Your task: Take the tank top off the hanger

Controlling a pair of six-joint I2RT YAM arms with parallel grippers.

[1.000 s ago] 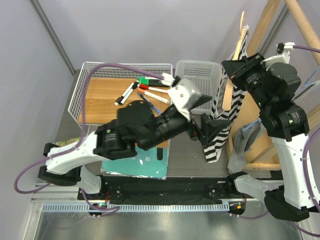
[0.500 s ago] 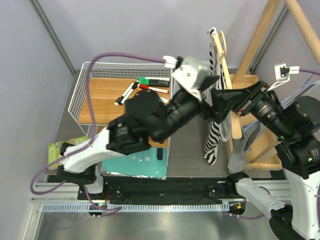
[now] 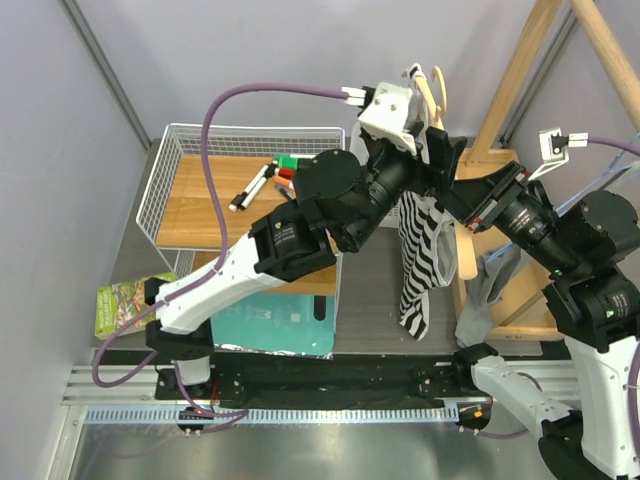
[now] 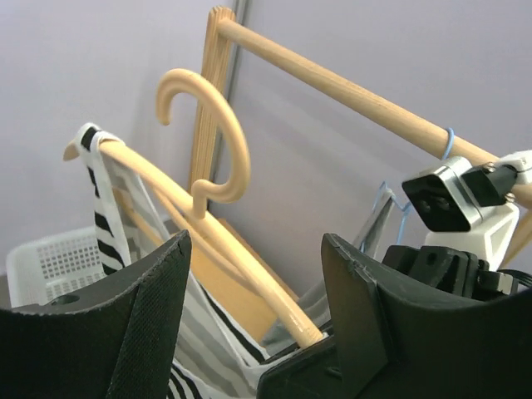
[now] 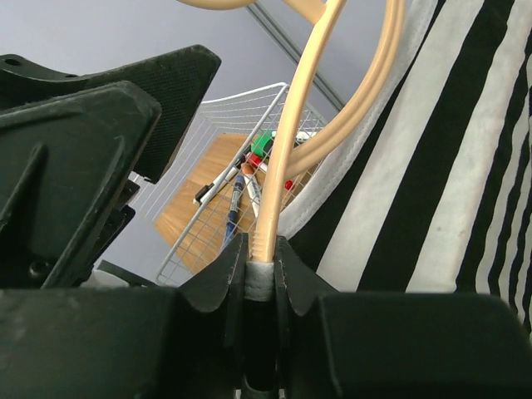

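The wooden rack (image 3: 520, 70) stands at the right. In front of it the striped top (image 3: 418, 255) hangs in the air, draped over the hanger (image 4: 208, 166), with one strap at the hanger's end. The right gripper (image 5: 259, 249) pinches the hanger's thin bar, the cloth just beside its fingers. The left gripper (image 4: 253, 241) stands wide, hanger arm and cloth lying beyond its fingertips (image 4: 150, 316); whether they touch the cloth is unclear.
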